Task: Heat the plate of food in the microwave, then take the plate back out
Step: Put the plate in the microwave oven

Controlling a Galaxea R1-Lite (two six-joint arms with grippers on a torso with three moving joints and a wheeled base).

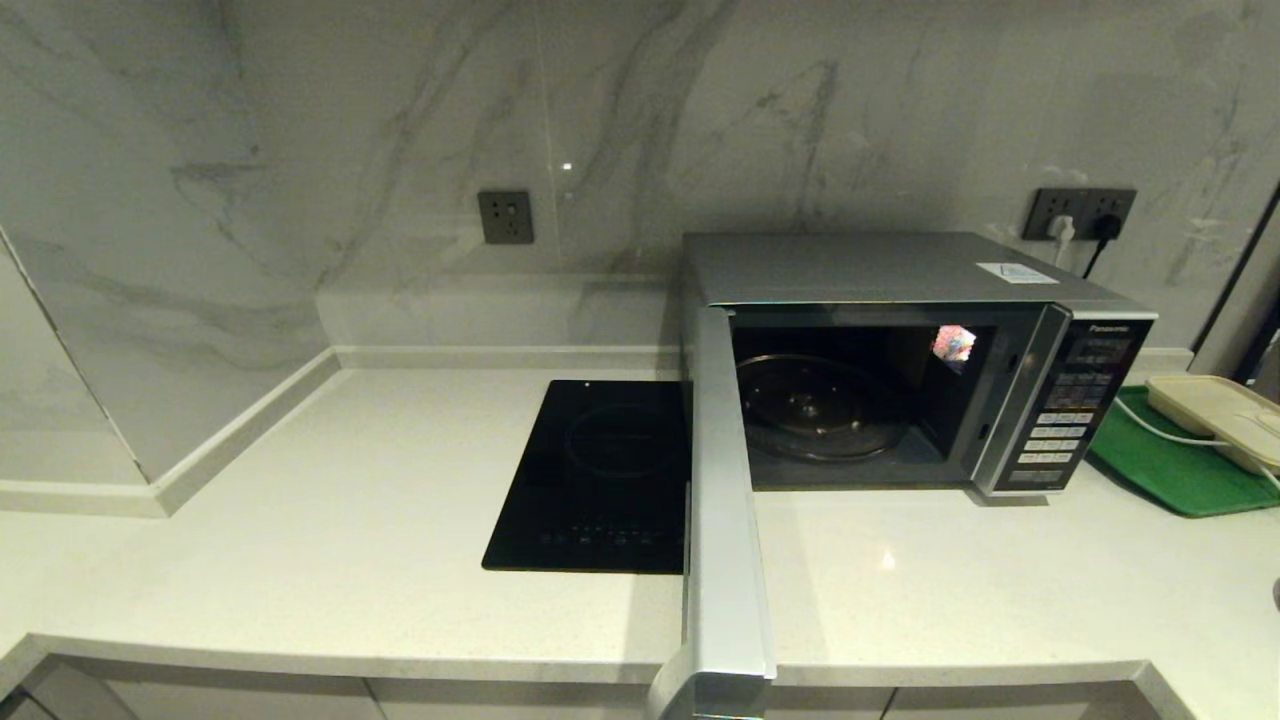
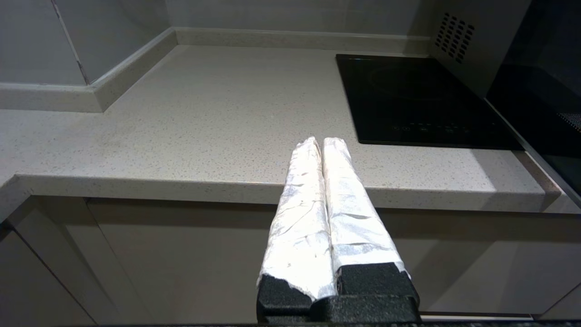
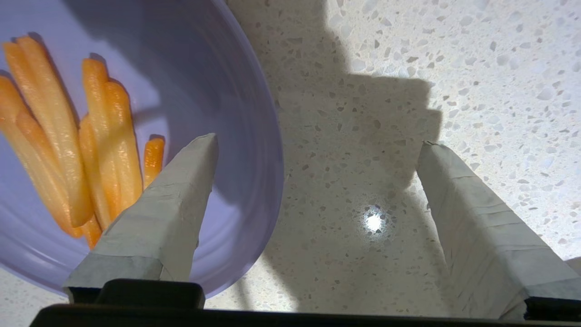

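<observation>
The silver microwave (image 1: pixel 880 265) stands on the counter with its door (image 1: pixel 722 480) swung wide open toward me. Inside, the glass turntable (image 1: pixel 820 410) is bare. The plate of food (image 3: pixel 190 68), pale lavender with orange-yellow sticks (image 3: pixel 104 136), shows only in the right wrist view, lying on the speckled counter. My right gripper (image 3: pixel 317 141) hangs open just above it, one finger over the plate's inside and the other over bare counter, with the rim between them. My left gripper (image 2: pixel 322 141) is shut on nothing, well above counter height in front of the counter's front edge.
A flat black cooktop (image 1: pixel 600 480) is set into the counter left of the open door. A green tray (image 1: pixel 1170 470) with a cream box (image 1: pixel 1220 420) and a white cable sits right of the microwave. Marble walls close the back and left.
</observation>
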